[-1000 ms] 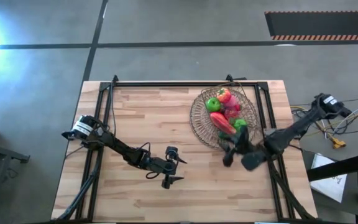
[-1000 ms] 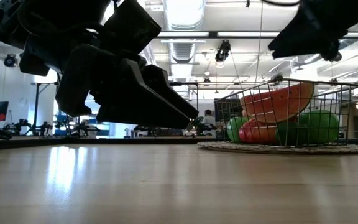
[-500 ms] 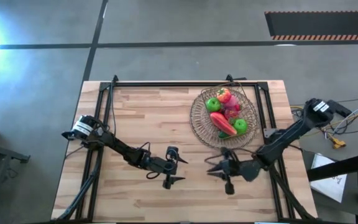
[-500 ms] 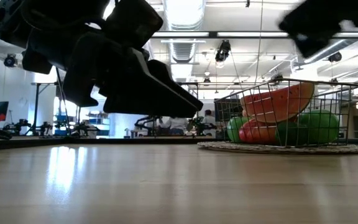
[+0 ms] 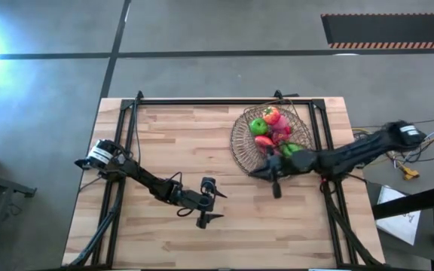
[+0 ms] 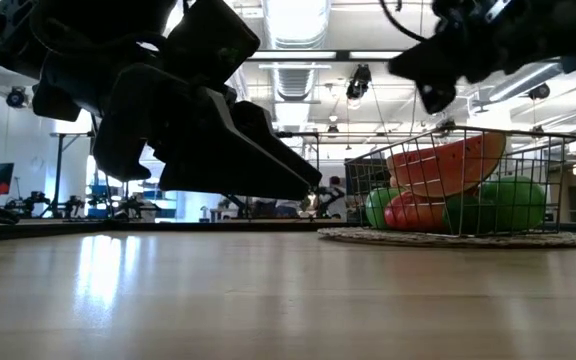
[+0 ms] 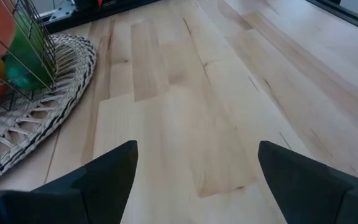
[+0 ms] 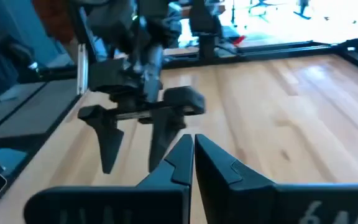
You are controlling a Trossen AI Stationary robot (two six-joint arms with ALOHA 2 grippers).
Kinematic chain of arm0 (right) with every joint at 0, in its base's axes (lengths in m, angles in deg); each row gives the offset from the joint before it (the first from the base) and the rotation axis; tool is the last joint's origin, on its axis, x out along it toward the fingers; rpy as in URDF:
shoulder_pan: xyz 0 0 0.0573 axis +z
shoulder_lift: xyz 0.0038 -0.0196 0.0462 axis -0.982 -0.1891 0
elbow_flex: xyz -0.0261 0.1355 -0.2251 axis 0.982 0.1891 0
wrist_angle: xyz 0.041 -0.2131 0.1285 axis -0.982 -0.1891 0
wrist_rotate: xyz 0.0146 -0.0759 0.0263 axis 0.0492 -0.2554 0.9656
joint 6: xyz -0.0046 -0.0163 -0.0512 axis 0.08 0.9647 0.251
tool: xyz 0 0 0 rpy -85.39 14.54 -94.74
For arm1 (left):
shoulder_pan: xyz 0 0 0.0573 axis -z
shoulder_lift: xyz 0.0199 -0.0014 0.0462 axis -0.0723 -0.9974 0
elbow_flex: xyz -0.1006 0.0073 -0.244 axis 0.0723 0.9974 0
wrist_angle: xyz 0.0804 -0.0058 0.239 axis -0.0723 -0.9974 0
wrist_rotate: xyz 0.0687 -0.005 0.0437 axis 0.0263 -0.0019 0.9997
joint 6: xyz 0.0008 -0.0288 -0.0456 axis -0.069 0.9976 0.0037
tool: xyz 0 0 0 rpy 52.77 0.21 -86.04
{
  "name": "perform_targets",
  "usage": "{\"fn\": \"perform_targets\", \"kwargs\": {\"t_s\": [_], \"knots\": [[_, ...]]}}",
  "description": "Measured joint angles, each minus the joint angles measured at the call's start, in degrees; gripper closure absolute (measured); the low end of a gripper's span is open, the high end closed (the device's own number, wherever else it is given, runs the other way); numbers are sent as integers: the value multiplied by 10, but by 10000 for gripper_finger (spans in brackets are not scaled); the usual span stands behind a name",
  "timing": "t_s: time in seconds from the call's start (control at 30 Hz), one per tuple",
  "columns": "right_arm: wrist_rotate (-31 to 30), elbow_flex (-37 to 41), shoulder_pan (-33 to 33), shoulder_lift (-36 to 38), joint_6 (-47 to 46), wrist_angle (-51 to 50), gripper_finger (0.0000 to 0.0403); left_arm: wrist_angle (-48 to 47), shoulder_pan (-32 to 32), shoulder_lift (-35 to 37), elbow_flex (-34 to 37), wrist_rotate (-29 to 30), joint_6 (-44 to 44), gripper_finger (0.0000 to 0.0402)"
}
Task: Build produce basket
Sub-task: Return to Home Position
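The round tan woven basket (image 5: 239,143) sits at the table's far right and holds the produce: a green apple (image 5: 258,126), an orange-red tomato (image 5: 271,115), a pink peach (image 5: 280,129), a long red pepper (image 5: 264,142) and another green fruit (image 5: 293,148). In the low view a wire grid (image 6: 558,180) stands around them. My right gripper (image 5: 253,173) is shut and empty, raised above the table (image 6: 436,78) by the basket's near-left rim, and points toward the table's left. My left gripper (image 5: 222,205) is open and empty over the table's middle.
Bare wooden tabletop (image 5: 172,150) lies left of the basket and between the two grippers. A black frame (image 5: 202,101) runs along the table's far edge and sides. The right wrist view shows my left gripper (image 8: 135,140) straight ahead of the right one.
My right gripper has swung from the basket's near edge out toward the table's near-left. It has then come back toward the far edge, beside the basket's near-left rim, turning to point toward the table's left. The produce and my left arm have kept still.
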Motion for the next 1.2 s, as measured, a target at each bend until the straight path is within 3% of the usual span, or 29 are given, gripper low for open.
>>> {"fn": "perform_targets", "kwargs": {"t_s": [0.2,0.47,1.07,1.2], "knots": [[-1,55,13,158,-58,-80,394,0,0,0,1,0,1,84],[-75,112,42,325,-85,-195,394,0,0,0,1,0,1,84],[-54,215,42,590,-54,-259,394,1,0,0,1,0,18,84],[-49,232,42,591,-53,-258,394,0,-3,6,1,4,43,84]]}}
